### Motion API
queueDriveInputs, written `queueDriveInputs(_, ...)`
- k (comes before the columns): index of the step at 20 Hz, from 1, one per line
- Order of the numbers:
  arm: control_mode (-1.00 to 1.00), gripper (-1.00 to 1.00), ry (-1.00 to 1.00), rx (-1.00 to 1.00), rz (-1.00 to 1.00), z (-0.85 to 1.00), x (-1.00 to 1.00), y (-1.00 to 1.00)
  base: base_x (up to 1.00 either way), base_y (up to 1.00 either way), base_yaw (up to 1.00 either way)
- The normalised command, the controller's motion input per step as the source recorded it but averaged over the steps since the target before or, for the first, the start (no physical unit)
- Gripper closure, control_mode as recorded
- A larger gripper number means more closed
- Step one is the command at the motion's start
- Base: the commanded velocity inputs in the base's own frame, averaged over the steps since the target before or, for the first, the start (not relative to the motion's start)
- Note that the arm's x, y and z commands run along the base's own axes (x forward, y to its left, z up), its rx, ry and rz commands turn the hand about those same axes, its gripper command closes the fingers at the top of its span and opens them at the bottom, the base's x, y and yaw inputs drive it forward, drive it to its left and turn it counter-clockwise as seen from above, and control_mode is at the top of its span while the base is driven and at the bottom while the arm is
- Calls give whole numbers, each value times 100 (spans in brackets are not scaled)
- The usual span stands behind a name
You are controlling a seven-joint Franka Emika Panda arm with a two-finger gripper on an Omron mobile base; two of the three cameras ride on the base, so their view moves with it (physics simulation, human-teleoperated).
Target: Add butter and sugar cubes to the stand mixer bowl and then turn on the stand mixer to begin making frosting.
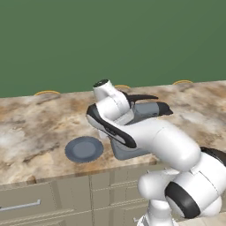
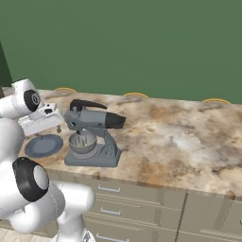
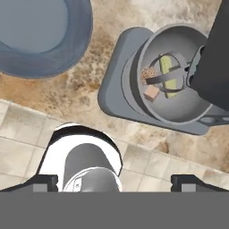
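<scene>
Stand mixer bowl [image 3: 176, 85]: sat on the stand mixer [image 2: 92, 134], on the kitchen counter; butter [image 3: 169, 76] and sugar cubes [image 3: 150, 85] lay inside. Claw [image 3: 114, 182]: wide open, empty, above. Loading looked finished; next came the mixer's switch.

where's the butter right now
In the hand view the butter lies inside the stand mixer bowl, under the wire whisk, beside two sugar cubes.

Base views flank stand mixer [image 2: 92, 134]; hand view looks down.
</scene>
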Motion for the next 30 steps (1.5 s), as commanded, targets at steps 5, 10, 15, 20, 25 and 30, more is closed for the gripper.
queueDriveInputs(5, -100, -100, -16, -2, 0, 3, -28, 1, 0, 0, 0)
queueDriveInputs(10, -100, -100, -10, -6, -2, 6, 6, -8, 0, 0, 0)
queueDriveInputs(15, -100, -100, 0, -3, -6, 15, 32, -24, 0, 0, 0)
queueDriveInputs(20, -100, -100, -2, 0, -7, 34, 26, -13, 0, 0, 0)
queueDriveInputs(25, -100, -100, -12, -6, -3, 6, 6, -10, 0, 0, 0)
queueDriveInputs(30, -100, -100, -17, -10, -1, 0, -1, -30, 0, 0, 0)
